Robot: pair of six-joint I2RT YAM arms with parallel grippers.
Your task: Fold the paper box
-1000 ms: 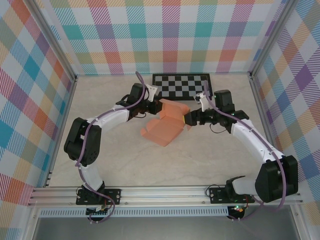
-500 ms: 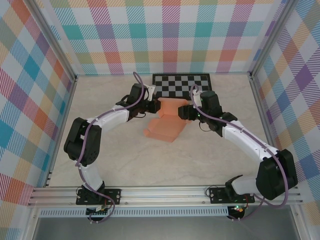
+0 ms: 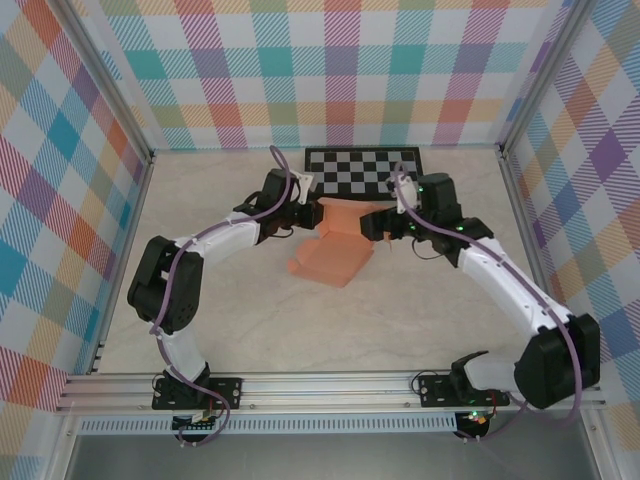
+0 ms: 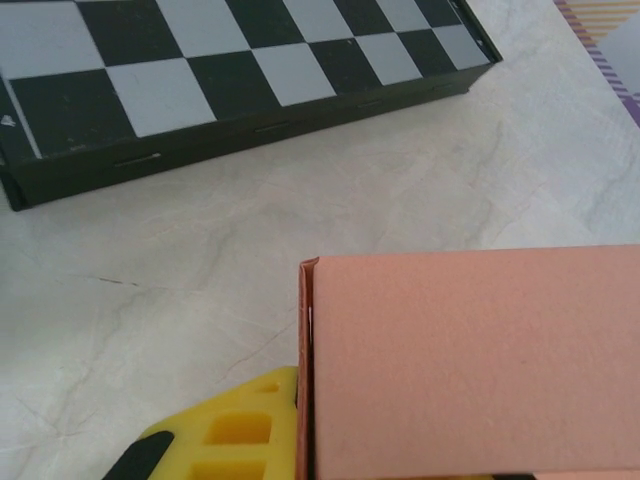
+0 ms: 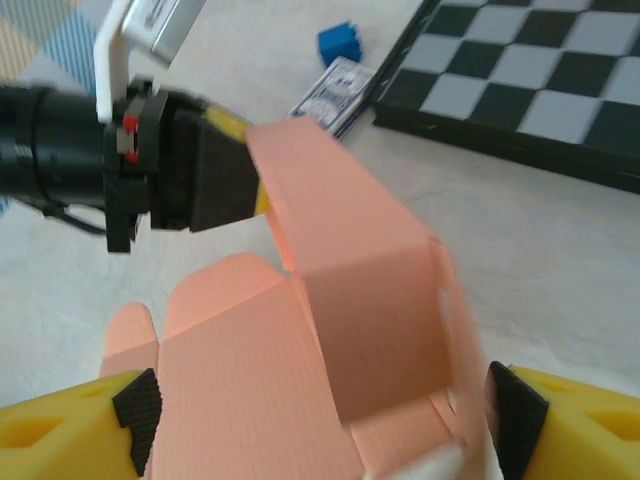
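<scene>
While the left gripper [image 3: 302, 213] stays clamped on the raised wall of the paper box [image 3: 333, 256], the right gripper [image 3: 384, 227] has spread its jaws wide; salmon-orange, half folded, front flaps flat, the box sits mid-table near the chessboard [image 3: 362, 170]

1 ea.: paper box [image 3: 335, 252], chessboard [image 3: 362, 170], blue cube [image 5: 340, 43], card pack [image 5: 335, 85]

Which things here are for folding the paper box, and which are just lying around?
For the job:
- paper box
- left tool, pinching one raised panel of it
- right tool, open, one finger on each side of the box

Just lying about:
- checkerboard
- small blue cube
- blue-and-white card pack
</scene>
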